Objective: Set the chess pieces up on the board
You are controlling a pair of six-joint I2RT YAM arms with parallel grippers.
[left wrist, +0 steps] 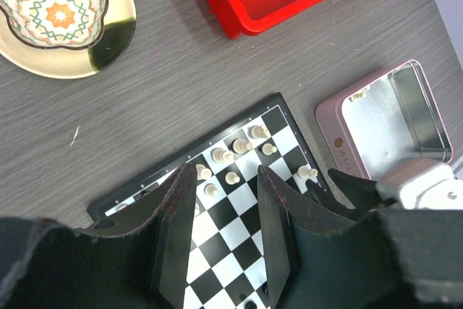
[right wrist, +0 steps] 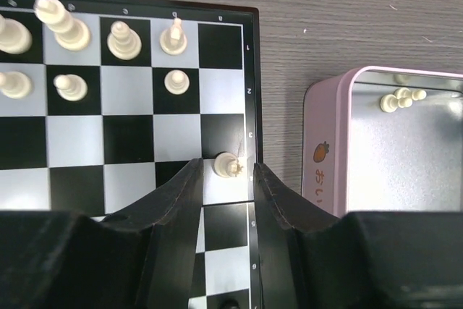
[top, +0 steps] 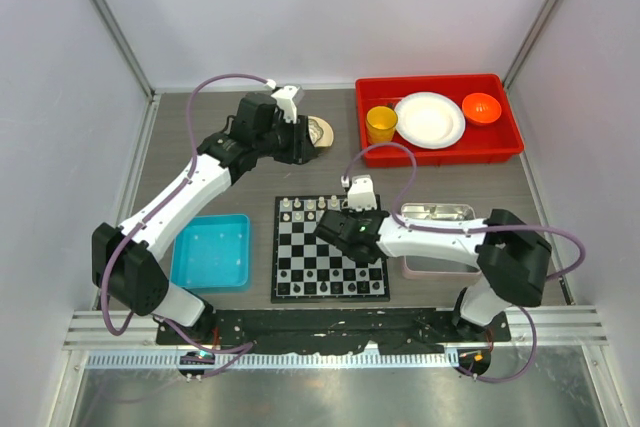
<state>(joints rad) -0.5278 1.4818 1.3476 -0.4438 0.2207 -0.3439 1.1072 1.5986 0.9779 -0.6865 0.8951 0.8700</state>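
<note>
Placing step: by my reading, the right pincer [right wrist: 226,167] is setting one chess piece [right wrist: 230,166] on the board [right wrist: 79,139], in the edge column beside the black border.
Right pincer: jaws apart, one fingertip on each side of the piece, neither visibly pressing it; nothing is gripped.
Left pincer [left wrist: 226,175]: jaws apart and empty, held beyond the far edge of the board, near the patterned dish [left wrist: 54,9].
Piece position: third row from the far edge, close to the border line; from above I cannot tell whether it stands upright or leans.
Set pieces [right wrist: 123,40]: the two far rows are partly filled; the corner square and the one in front of it are bare.
Supply: a few spare pieces [right wrist: 401,99] lie in a corner of the pink tin [right wrist: 325,171], which sits on the surface just beside the board.
Doing it well: rise straight up with the jaws wide so neither finger drags or tips the piece; avoid swinging sideways toward the neighbouring pawns.
Check: confirm the piece is upright and centred; if it belongs on a bare far square, regrip it low on its body and move it there.
Risk: the piece is tiny and light, so a brush from a fingertip would likely topple it.
</note>
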